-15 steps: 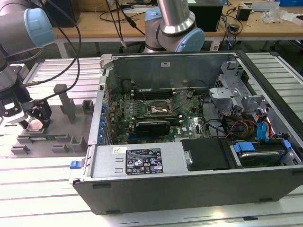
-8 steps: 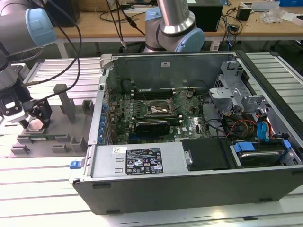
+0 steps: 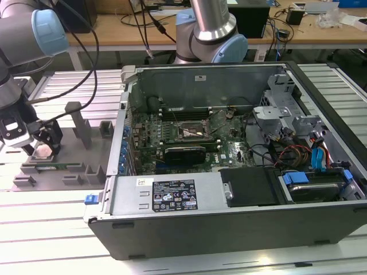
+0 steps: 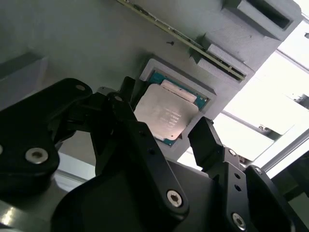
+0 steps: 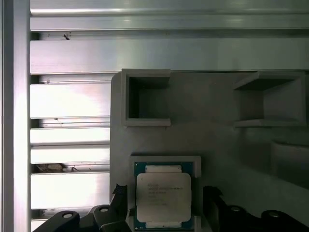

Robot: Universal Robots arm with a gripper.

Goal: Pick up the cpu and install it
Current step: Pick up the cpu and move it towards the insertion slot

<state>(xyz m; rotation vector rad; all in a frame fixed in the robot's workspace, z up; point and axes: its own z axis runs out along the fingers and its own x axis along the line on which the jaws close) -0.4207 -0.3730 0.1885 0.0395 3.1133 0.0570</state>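
The cpu (image 5: 163,199), a flat silver square with a thin teal rim, lies in a shallow recess of the grey fixture plate (image 5: 227,145). My gripper (image 5: 165,192) hangs just above it, open. One black finger stands on each side of the chip, with a gap to it on both sides. In the second wrist view the cpu (image 4: 166,118) sits between the two fingers of the gripper (image 4: 164,109). The exterior view puts the gripper (image 3: 42,147) at its far left, over the cpu (image 3: 41,152). The black-framed motherboard socket (image 3: 193,133) lies inside the open computer case.
The open computer case (image 3: 172,197) fills the middle and right of the exterior view, with cables and a drive bay at its right. Grey fixture blocks (image 3: 83,129) stand up from the plate beside the gripper. A second robot arm's base (image 3: 211,34) stands behind the case.
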